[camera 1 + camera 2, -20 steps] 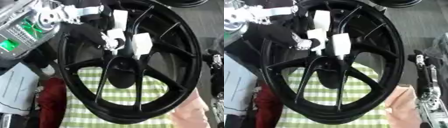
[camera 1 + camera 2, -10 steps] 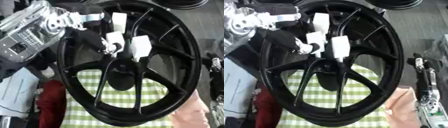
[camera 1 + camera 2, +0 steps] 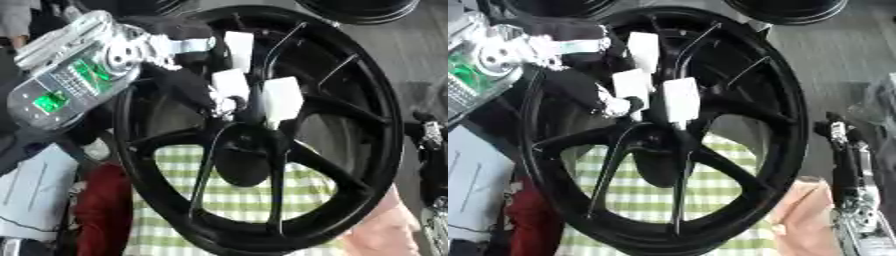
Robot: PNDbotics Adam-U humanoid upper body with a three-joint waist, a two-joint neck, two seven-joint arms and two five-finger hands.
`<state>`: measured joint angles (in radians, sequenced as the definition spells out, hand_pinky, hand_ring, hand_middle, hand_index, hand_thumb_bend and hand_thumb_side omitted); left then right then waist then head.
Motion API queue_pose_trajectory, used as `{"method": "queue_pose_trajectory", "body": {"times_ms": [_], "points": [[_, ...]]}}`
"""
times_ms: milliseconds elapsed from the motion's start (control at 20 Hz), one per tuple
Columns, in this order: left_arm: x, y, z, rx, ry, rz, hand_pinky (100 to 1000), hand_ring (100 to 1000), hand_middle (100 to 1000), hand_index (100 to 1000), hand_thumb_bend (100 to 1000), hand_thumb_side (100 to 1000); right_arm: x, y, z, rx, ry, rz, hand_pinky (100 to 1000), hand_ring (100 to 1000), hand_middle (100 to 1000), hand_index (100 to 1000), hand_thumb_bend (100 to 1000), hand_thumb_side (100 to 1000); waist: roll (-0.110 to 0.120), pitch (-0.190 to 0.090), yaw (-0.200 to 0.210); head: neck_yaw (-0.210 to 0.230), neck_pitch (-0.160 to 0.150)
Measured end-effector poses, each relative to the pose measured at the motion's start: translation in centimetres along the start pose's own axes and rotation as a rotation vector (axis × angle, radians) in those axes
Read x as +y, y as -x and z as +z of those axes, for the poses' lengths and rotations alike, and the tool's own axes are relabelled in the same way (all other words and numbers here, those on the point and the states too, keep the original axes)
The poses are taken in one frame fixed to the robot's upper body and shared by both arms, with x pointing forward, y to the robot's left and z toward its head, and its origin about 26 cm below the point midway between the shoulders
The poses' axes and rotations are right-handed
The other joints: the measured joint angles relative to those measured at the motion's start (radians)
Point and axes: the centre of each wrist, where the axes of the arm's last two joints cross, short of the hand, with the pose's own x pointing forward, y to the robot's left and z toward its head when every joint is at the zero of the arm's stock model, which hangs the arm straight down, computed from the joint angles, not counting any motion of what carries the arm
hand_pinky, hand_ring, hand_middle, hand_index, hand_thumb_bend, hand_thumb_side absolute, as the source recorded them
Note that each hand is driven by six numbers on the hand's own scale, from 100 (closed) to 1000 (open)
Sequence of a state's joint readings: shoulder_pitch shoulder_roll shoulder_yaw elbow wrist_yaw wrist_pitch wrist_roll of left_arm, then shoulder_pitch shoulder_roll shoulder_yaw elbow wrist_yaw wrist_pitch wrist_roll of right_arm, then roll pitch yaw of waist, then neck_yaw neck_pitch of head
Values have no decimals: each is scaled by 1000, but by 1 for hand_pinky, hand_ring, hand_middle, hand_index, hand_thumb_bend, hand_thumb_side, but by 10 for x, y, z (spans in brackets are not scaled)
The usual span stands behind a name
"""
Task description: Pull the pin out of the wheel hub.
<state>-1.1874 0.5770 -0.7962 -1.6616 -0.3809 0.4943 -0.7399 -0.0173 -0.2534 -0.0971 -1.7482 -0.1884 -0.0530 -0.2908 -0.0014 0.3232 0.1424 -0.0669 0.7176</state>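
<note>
Green-and-white checked cloth (image 3: 236, 200) covers the surface under one black spoked wheel (image 3: 367, 165). At its hub (image 3: 654, 162), the left hand (image 3: 579, 87) reaches in from the upper left, its white-tipped fingers (image 3: 632, 85) curled toward what may be the pin, though blur hides any contact. Three white blocks show there. The right hand (image 3: 850, 170) lies at the right edge, fingers indistinct.
</note>
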Motion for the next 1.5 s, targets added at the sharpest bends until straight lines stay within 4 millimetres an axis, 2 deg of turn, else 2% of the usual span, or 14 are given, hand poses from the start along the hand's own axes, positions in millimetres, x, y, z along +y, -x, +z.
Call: {"method": "queue_pose_trajectory", "body": {"times_ms": [200, 350, 600, 650, 800, 1050, 1350, 1500], "points": [[-2, 3, -5, 9, 19, -2, 556, 551, 569, 735, 265, 527, 0, 0, 0, 0, 1, -2, 1000, 780, 646, 798, 100, 740, 3, 0, -1, 3, -4], [-2, 4, -5, 9, 20, 0, 526, 525, 535, 699, 156, 457, 0, 0, 0, 1, 1, -2, 1000, 781, 647, 799, 100, 744, 4, 0, -1, 4, -6], [-1, 2, -4, 7, 9, 5, 522, 521, 531, 694, 143, 446, 0, 2, 0, 6, 2, 0, 1000, 781, 647, 799, 100, 744, 3, 1, -1, 4, -7], [-1, 1, -4, 6, 8, 5, 479, 463, 453, 599, 100, 139, 0, 2, 0, 6, 2, 0, 1000, 781, 647, 800, 100, 741, 3, 1, -1, 4, -7], [0, -2, -2, -14, 9, 7, 462, 437, 414, 531, 100, 160, 0, 2, 0, 7, 2, 0, 1000, 781, 647, 800, 100, 740, 4, 1, 0, 4, -7], [5, -5, 10, -35, -8, -2, 439, 403, 369, 476, 100, 162, 0, 2, 1, 7, 3, 0, 1000, 781, 647, 801, 100, 746, 4, 1, 7, 4, -6], [22, -3, 37, -46, -86, -4, 415, 389, 351, 458, 100, 165, 0, 2, 1, 8, 3, 1, 1000, 780, 647, 801, 100, 740, 4, 1, 12, 4, 1], [30, -2, 57, -62, -142, 13, 401, 384, 345, 454, 100, 172, 0, 2, 1, 10, 4, 1, 1000, 780, 646, 801, 100, 735, 2, 1, 16, 3, 2]]}}
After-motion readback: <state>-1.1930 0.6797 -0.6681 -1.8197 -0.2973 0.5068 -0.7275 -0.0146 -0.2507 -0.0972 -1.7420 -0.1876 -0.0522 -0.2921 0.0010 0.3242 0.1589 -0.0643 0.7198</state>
